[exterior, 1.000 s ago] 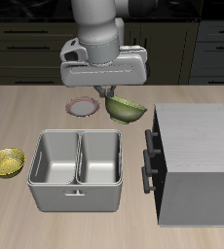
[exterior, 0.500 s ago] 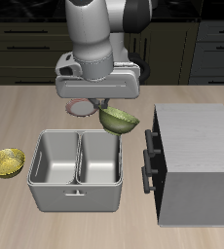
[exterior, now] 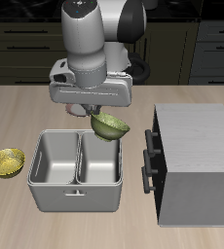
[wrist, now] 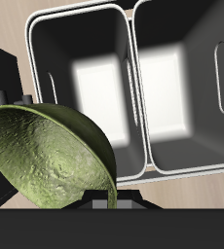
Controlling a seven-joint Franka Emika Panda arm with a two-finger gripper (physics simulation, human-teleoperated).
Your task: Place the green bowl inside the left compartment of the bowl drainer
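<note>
The pincer (exterior: 97,111) grips the green bowl (exterior: 110,125) by its rim, tilted, above the bowl drainer (exterior: 77,193).

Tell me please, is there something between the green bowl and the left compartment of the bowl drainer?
Nothing visible blocks the way. The hand holds the green bowl in the air above the bowl drainer. Both wells look empty in the wrist view, and only the middle wall separates them.
</note>
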